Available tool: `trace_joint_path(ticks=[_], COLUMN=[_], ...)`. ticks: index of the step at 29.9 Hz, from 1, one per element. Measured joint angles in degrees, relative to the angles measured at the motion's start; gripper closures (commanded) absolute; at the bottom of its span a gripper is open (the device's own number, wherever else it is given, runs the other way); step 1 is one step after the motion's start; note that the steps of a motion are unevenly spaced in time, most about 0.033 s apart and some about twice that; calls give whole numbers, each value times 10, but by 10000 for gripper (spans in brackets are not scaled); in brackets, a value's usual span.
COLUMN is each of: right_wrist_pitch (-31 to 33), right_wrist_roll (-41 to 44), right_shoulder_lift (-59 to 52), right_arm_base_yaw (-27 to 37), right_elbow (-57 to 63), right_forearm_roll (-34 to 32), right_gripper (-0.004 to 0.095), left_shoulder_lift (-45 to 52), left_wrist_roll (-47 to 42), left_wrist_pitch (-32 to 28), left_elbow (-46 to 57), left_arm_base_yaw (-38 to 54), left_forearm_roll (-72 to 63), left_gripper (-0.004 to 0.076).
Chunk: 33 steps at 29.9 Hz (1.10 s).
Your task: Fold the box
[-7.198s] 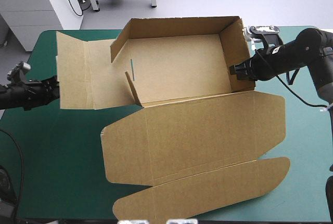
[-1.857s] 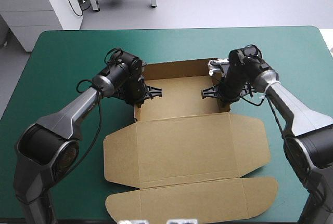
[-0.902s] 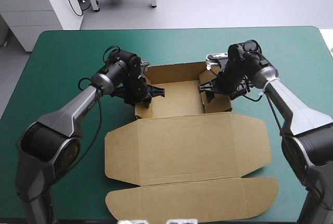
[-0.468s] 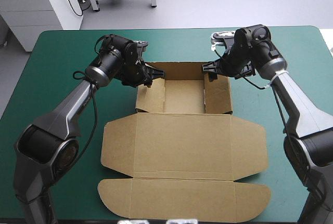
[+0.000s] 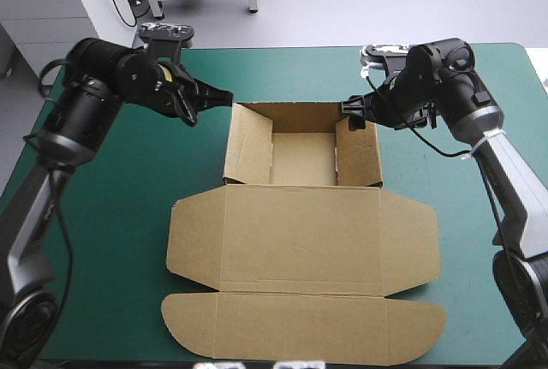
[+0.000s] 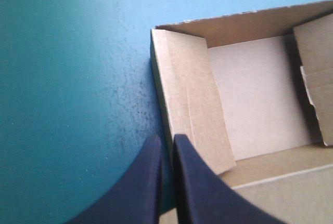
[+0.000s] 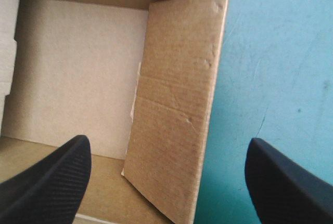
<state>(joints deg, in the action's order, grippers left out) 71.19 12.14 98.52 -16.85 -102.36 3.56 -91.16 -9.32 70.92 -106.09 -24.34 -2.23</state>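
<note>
Nearest the robot, the box's [image 5: 300, 241] rounded tuck flap [image 5: 304, 335] lies flat by the near edge of the desk [image 5: 103, 241]. Just beyond it the broad brown lid [image 5: 300, 236] also lies flat, its two side flaps spread out on the teal-green cover. Farther on stands the tray [image 5: 301, 159], about midway across the desk, with its four walls raised and its floor bare. The left wall [image 6: 192, 99] and the right wall [image 7: 177, 104] each show a folded inner panel running down to the floor. At the tray's far end, the left fingers [image 5: 214, 95] are pressed together into a pointed arch with only a thin slit between them, and they grip nothing. They hang over the cover just outside the tray's far left corner. The right fingers [image 5: 351, 112] are spread wide and also grip nothing. They sit by the far end of the right wall, which lies ahead of them across the gap. Whether they touch it cannot be told.
</note>
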Motion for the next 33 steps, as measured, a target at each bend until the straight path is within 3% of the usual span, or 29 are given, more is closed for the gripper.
trace_joint_path(ticks=[15, 21, 25, 31, 33], right_wrist_pitch=[-35, -39, -25, -14, -13], right_wrist_roll=[2, -4, -14, -39, -47], right_shoulder_lift=[34, 58, 59, 78, 83], right_arm_base_yaw=[0, 0, 0, 0, 0], right_elbow=[109, 110, 110, 110, 110], right_forearm_roll=[1, 1, 1, 1, 0], right_gripper=[157, 207, 427, 930, 927], left_shoulder_lift=[303, 425, 501, 591, 617], left_wrist_roll=[31, 28, 27, 24, 24], left_wrist_pitch=[-2, -54, -70, -115, -140], left_elbow=[306, 449, 537, 646, 677], left_arm_base_yaw=[0, 0, 0, 0, 0], left_forearm_roll=[22, 39, 39, 33, 22], left_gripper=[732, 732, 732, 732, 732])
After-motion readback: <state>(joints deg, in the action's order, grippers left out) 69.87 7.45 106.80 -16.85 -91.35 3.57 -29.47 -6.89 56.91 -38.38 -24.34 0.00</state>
